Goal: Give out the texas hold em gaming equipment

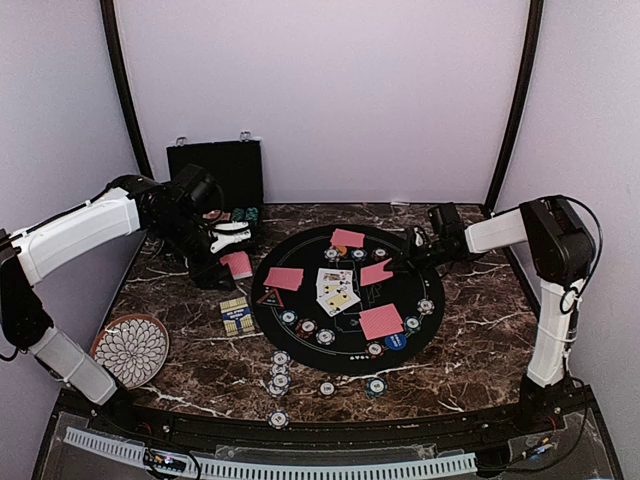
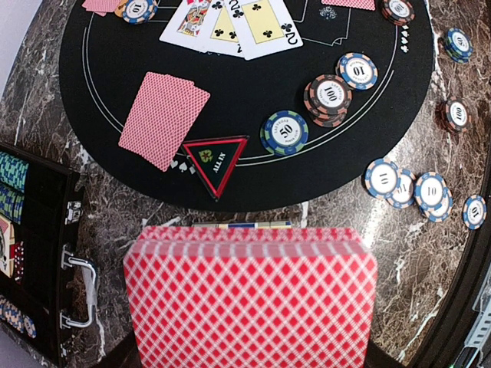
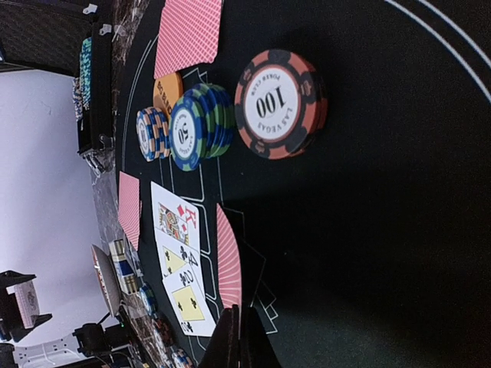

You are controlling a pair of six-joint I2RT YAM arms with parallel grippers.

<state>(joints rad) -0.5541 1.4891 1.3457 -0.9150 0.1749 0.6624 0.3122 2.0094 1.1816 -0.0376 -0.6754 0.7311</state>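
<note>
A: What does the left gripper [image 1: 232,262] hold?

B: It is clamped on a thick red-backed, diamond-patterned card deck [image 2: 249,295], raised above the dark marbled table [image 1: 200,370] at 9 o'clock of the round black felt mat [image 1: 300,345].

A: And the right gripper [image 3: 239,337]?

B: Its jaws are closed on thin red-backed cards, low over the mat's 2 o'clock edge.

A: How do the dealt cards lie?

B: Three white-faced cards [image 1: 336,289] are fanned face up at the mat's centre. Red-backed face-down pairs [image 1: 284,278] lie around them at 12, 5 and 9 o'clock.

A: Markers?

B: A red-edged black triangle marker [image 2: 215,162] sits at the 9 o'clock rim, one corner touching the face-down pair there. An orange round button [image 3: 168,93] lies beside a blue-and-green "50" chip stack [image 3: 198,125] and a red-and-black "100" chip stack [image 3: 279,103].

A: Other chips?

B: Striped-edge poker chips [image 1: 279,369] lie loose on the table at 7 o'clock of the mat.
</note>
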